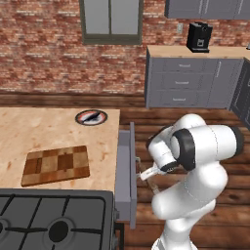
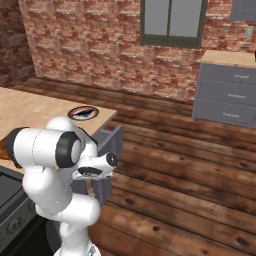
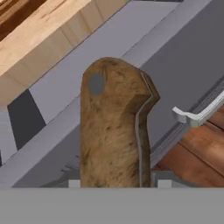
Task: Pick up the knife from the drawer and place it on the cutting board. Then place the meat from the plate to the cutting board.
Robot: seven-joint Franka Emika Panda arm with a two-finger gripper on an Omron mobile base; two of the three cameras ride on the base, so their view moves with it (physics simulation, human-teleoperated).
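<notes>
The knife [image 3: 113, 131] is being gripped by its wooden handle in the closed gripper [image 1: 146, 174], held just beside the open drawer [image 1: 125, 171] front, presumably for carrying to the cutting board [image 1: 56, 165], while the meat [image 1: 93, 117] is lying on the plate [image 1: 80, 117].

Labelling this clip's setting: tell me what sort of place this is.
A kitchen, rendered: a stove top set beside a wooden counter, grey cabinets with a coffee machine on top, and a cutting board.
</notes>
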